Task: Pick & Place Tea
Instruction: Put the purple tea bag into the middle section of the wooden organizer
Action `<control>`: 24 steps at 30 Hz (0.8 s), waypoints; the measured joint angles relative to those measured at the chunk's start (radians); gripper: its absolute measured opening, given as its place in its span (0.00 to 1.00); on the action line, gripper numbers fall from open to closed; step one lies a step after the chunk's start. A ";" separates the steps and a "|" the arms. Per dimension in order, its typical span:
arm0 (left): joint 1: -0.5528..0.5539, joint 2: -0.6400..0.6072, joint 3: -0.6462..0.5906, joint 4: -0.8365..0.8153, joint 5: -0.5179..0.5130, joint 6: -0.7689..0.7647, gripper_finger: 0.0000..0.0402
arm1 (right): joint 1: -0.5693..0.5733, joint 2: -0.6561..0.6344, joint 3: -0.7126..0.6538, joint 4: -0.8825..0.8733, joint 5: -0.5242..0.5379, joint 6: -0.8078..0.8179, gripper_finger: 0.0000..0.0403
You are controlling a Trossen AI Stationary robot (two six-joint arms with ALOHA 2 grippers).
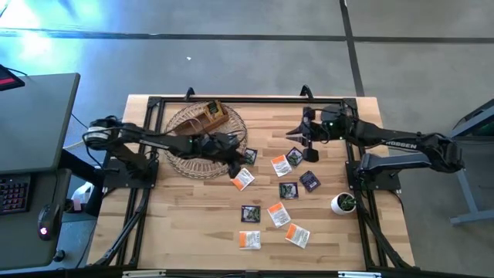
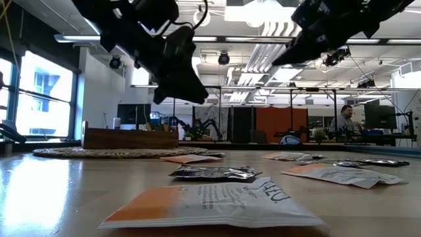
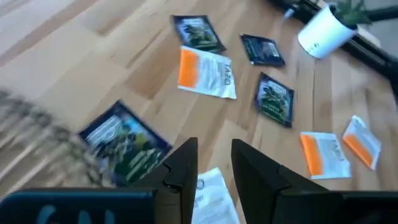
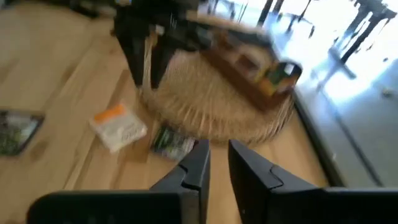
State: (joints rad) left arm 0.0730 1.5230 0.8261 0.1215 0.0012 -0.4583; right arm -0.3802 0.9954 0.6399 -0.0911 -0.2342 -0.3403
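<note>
The left gripper (image 1: 238, 158) hangs above the table at the right edge of the round woven mat (image 1: 179, 127), its fingers (image 3: 186, 165) slightly spread with nothing between them. The right gripper (image 1: 297, 135) hovers farther right at the far side, fingers (image 4: 196, 165) likewise a little apart and empty. The tea sachets (image 1: 278, 214) lie scattered flat over the table's middle and near part, orange-white and dark ones mixed. The wooden box (image 1: 210, 116) on the mat seems to hold something, though blur hides what.
</note>
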 joint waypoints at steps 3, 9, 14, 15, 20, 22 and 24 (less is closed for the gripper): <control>0.003 0.027 0.011 0.067 0.030 0.063 0.24 | 0.014 0.046 0.000 -0.023 0.044 0.026 0.23; 0.042 0.044 0.041 0.049 0.034 0.123 0.24 | 0.031 0.191 0.000 -0.053 0.136 0.148 0.40; 0.066 0.045 0.039 -0.015 0.034 0.115 0.24 | 0.038 0.276 -0.001 -0.129 0.250 0.089 0.48; 0.067 0.045 0.039 -0.023 0.033 0.114 0.24 | 0.038 0.283 -0.001 -0.151 0.260 0.061 0.48; 0.064 0.070 0.040 -0.058 -0.033 0.072 0.24 | 0.041 0.298 -0.002 -0.109 0.203 -0.039 0.48; 0.064 0.083 0.038 -0.074 -0.042 0.061 0.24 | 0.041 0.302 -0.002 -0.010 0.138 -0.025 0.48; 0.064 0.087 0.038 -0.061 -0.044 0.065 0.24 | 0.046 0.318 -0.001 0.073 0.073 -0.030 0.48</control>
State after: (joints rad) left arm 0.1375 1.6098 0.8642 0.0605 -0.0425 -0.3935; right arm -0.3346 1.3133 0.6388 -0.0184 -0.1612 -0.3704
